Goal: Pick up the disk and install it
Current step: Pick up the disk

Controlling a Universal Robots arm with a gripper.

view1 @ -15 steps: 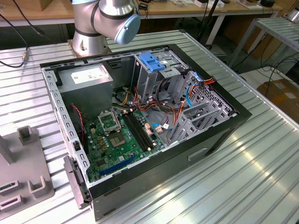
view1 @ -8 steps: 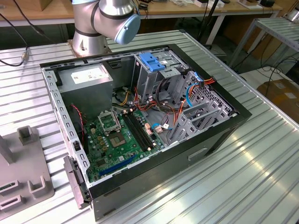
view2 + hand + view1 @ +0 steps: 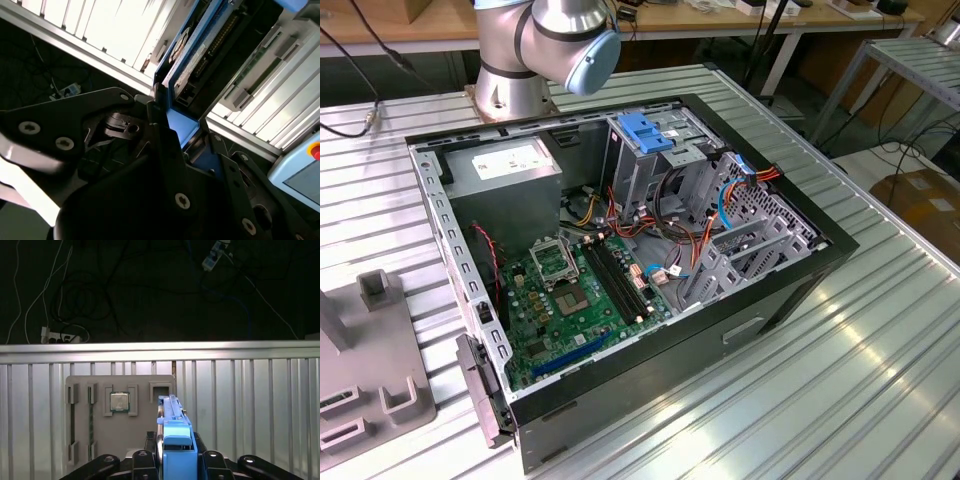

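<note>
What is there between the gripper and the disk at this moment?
Nothing lies between them. In both wrist views the gripper is closed directly on the blue frame at the edge of the disk.

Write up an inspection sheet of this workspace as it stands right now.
Surface: ribbed metal table carrying an open computer case.
Job's things: the disk, blue-framed, held edge-on over the table near a grey tray, outside the case.
Clutter: a chip seated in the tray.
Gripper: the gripper is shut on the disk.
Cables: red, orange and blue wires inside the case; loose cables on the dark floor beyond the table.
Surroundings: wooden bench behind the table; cardboard box at the exterior view's right.
</note>
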